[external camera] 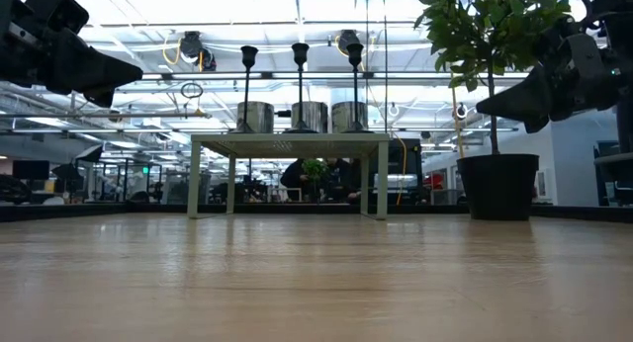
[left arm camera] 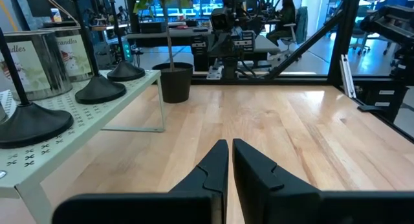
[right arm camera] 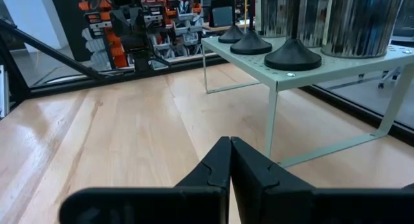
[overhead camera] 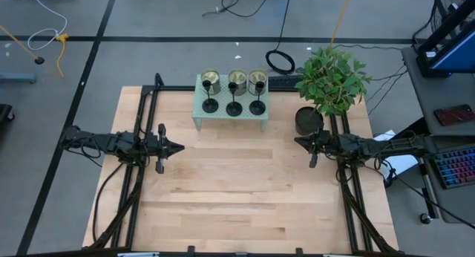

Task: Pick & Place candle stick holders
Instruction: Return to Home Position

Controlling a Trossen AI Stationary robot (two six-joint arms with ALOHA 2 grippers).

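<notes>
The left gripper [overhead camera: 178,147] hovers over the table [overhead camera: 237,205], its jaws nearly closed and empty. The right gripper [overhead camera: 299,142] faces it, jaws pressed together and empty. Three holders [overhead camera: 234,107] stand in a row on the shelf [overhead camera: 199,117], well apart from both jaws and just beside the cans [overhead camera: 237,79].

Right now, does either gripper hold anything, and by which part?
Nothing is held. The left gripper and the right gripper are both shut and empty above the table. The three candle holders stand on the shelf, apart from both.
</notes>
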